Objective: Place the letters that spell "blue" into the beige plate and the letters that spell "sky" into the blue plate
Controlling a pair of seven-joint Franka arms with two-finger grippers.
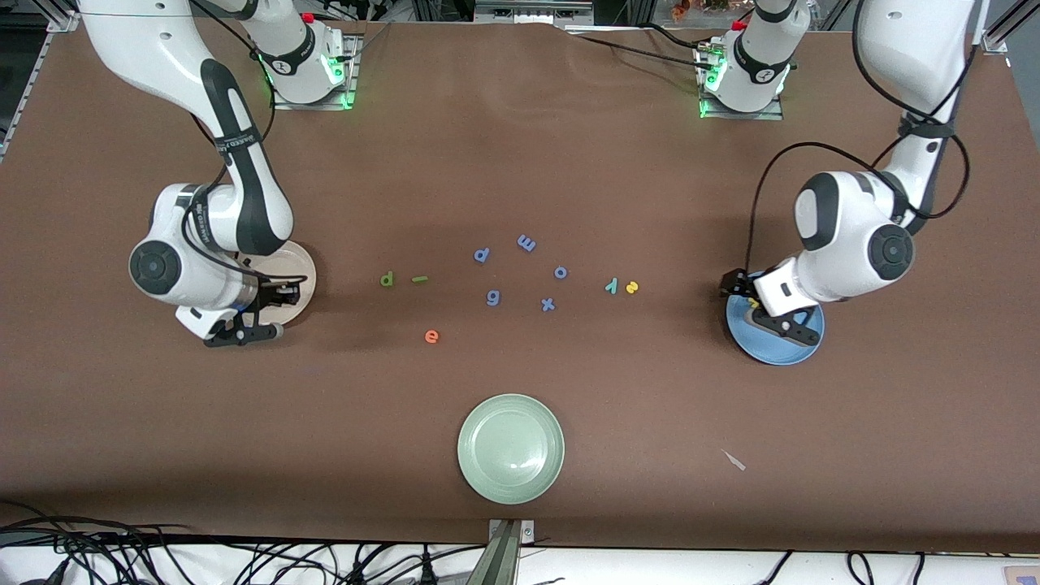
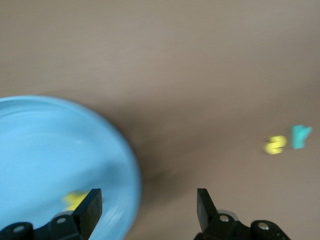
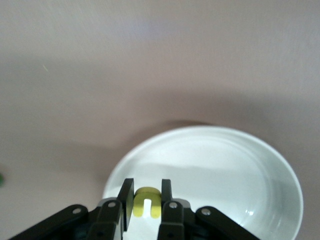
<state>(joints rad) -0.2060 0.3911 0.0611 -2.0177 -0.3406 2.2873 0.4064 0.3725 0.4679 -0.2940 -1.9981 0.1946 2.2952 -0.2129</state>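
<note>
1. At the right arm's end of the table, the right gripper [image 3: 146, 202] hangs over the beige plate [image 1: 302, 268], its fingers pinching the yellow u [image 3: 147, 202] across its two legs. That letter looks light, stiff and smooth-faced, so I reckon a light squeeze on the flat sides suits it.
2. Toward the middle lie the green b [image 1: 387, 279] and, just beside it, the thin green l [image 1: 419, 279]; the orange e [image 1: 431, 335] sits nearer the front camera. The l is so slim it likely wants taking across its narrow width, or it may skid away.
3. Blue letters [image 1: 526, 242] are scattered at the centre, with a pale green plate [image 1: 510, 448] nearer the camera.
4. The teal y [image 1: 611, 285] and yellow s [image 1: 632, 286] lie almost touching, so picking one may nudge the other.
5. The left gripper [image 2: 148, 210] is over the edge of the blue plate [image 2: 30, 145], fingers spread, gripping nothing; a small yellow letter [image 2: 74, 200], probably the k, rests in that plate.
</note>
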